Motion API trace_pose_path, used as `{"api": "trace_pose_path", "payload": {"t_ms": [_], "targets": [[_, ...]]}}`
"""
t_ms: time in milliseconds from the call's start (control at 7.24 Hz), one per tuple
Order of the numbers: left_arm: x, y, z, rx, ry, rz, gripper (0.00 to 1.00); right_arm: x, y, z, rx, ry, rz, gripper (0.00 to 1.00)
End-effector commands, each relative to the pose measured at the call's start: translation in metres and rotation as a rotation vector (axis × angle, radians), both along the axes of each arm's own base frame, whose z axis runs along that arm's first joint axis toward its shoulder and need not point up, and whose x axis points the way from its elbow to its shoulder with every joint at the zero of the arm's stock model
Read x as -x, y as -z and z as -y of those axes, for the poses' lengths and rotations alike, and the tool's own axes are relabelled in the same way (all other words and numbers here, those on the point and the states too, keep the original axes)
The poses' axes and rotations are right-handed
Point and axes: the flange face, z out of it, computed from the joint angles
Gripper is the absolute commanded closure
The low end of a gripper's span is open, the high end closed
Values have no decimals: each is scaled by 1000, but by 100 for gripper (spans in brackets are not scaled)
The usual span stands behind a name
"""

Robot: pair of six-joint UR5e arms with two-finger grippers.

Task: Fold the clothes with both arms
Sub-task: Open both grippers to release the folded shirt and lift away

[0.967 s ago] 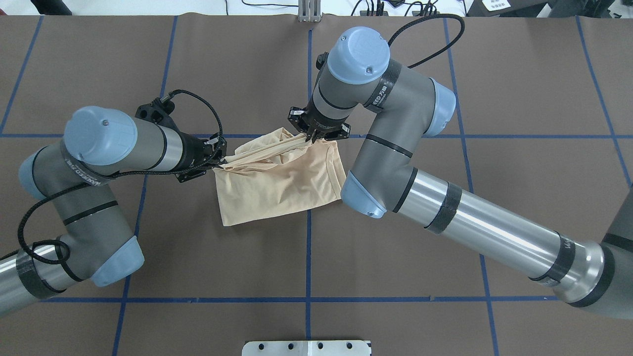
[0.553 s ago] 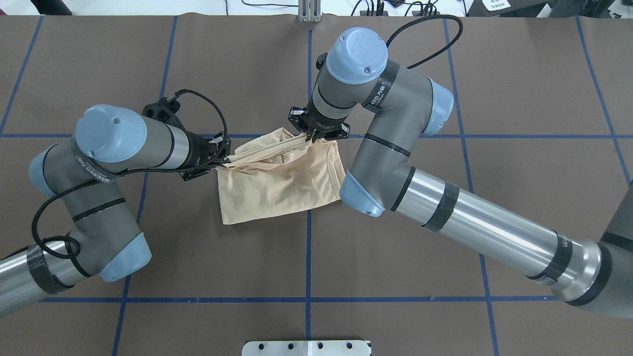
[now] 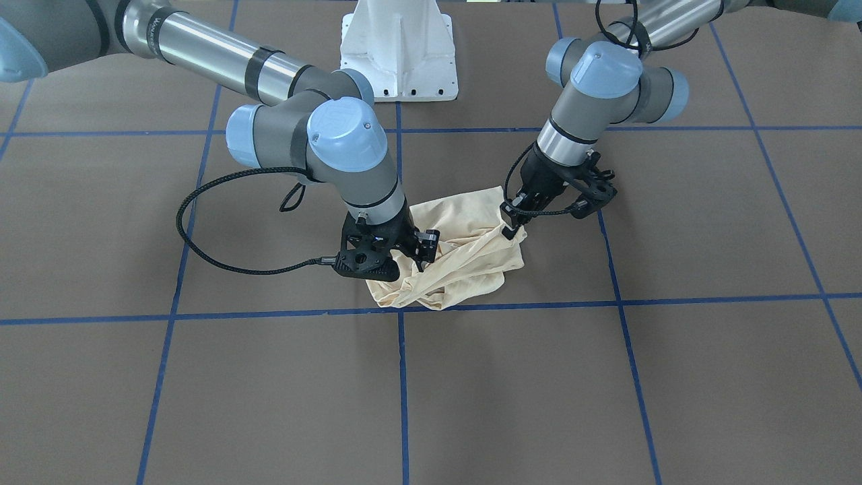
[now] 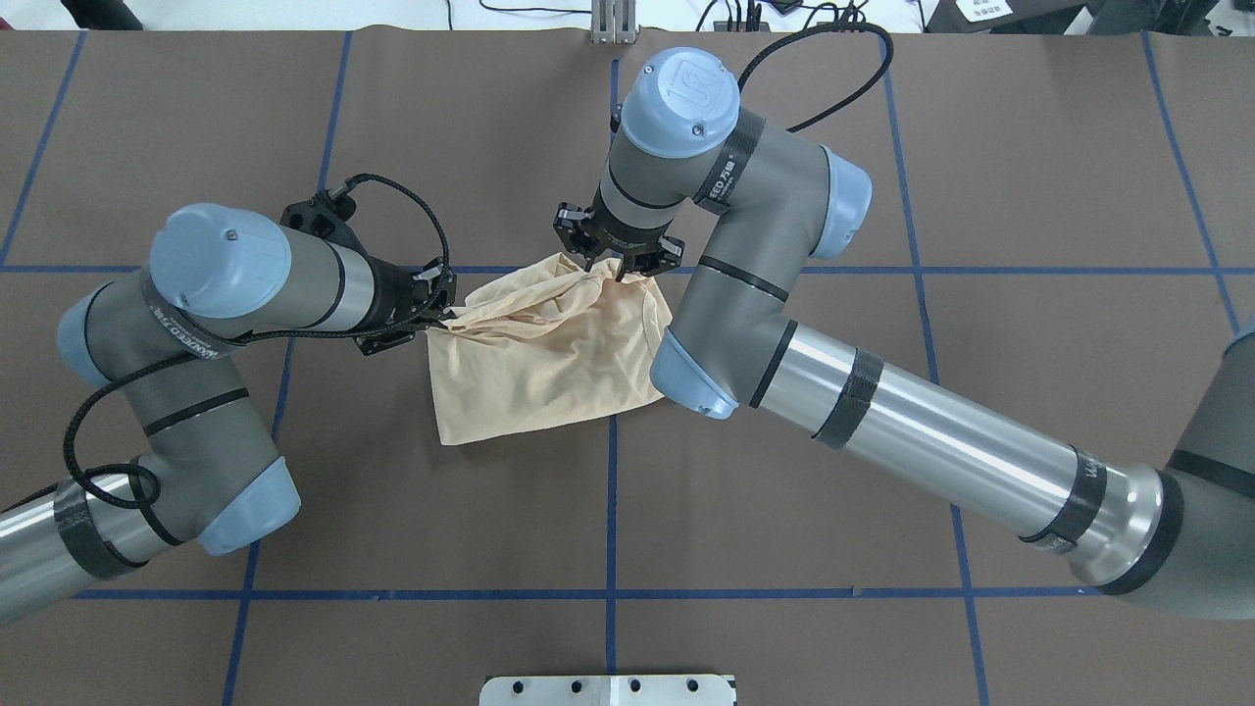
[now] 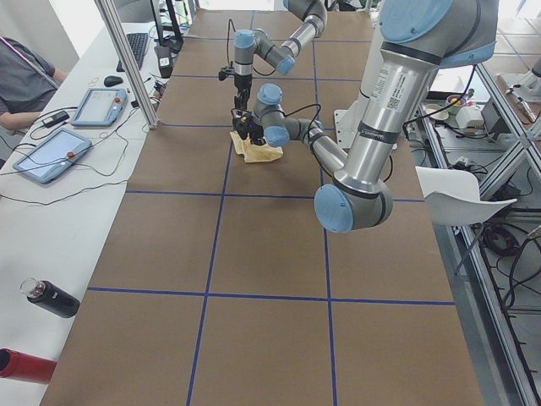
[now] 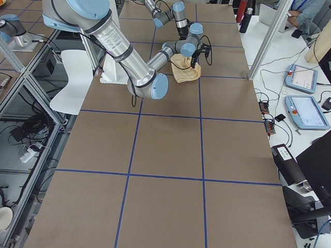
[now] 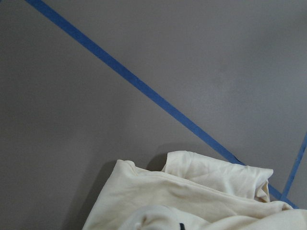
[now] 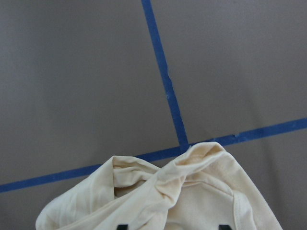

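One pinch and one release going on here: the left gripper (image 4: pixel 443 319) looks closed down tight on the left corner of the T-shirt (image 4: pixel 549 358). The right gripper (image 4: pixel 613 267) looks to be letting go of a bunched wad of fabric at the shirt's far edge, fingers pointing nearly straight down. Between the two, the cloth hangs in a slack, ropey ridge rather than a clean edge. The rest of the shirt lies fairly flat on the table (image 4: pixel 412 529), nearer the robot, right by the crossing of the blue tape lines (image 4: pixel 611 510). The print isn't showing from above. Best guess is the right arm is letting that far edge go. To fold it well once both hold it again, the grippers probably want to move apart first until the ridge goes taut, since folding with slack just bakes the wrinkles in. Then both should travel at the same height and pace so the edge runs straight, low enough that the flat part doesn't drag off its spot. If the right one takes a wad again, not a corner, layers could slip out, and a gentle pull is safer than a yank. Letting go together, once the edge is lying down, should stop one side from springing back.
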Motion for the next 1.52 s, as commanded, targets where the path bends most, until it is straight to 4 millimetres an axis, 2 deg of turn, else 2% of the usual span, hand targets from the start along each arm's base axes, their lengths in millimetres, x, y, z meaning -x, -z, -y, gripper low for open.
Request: {"api": "trace_pose_path", "payload": {"t_ms": [0,138,415,691,829,967,1106,1244,1382], "targets": [[5,-6,6,5,18,12,0,-7,5,5,1,-11,9,1],[15,-10,15,9,37,21,0,-9,9,4,-1,-13,17,1],[24,-12,22,-8,39,32,0,-11,16,1,3,-15,28,1],[42,-1,24,-54,37,24,0,-17,27,-5,-9,-8,41,1],[57,-10,16,-93,2,42,0,-23,25,-7,-7,-7,29,1],[77,-16,19,-145,-20,66,0,-40,19,5,3,-13,-19,1],[97,-29,16,-204,-41,105,0,-63,5,14,-22,19,-88,1],[116,-35,26,-264,-50,146,0,-96,-17,28,-63,58,-146,1],[134,-59,32,-327,-84,219,0,-136,-56,41,-83,104,-171,1]]}}
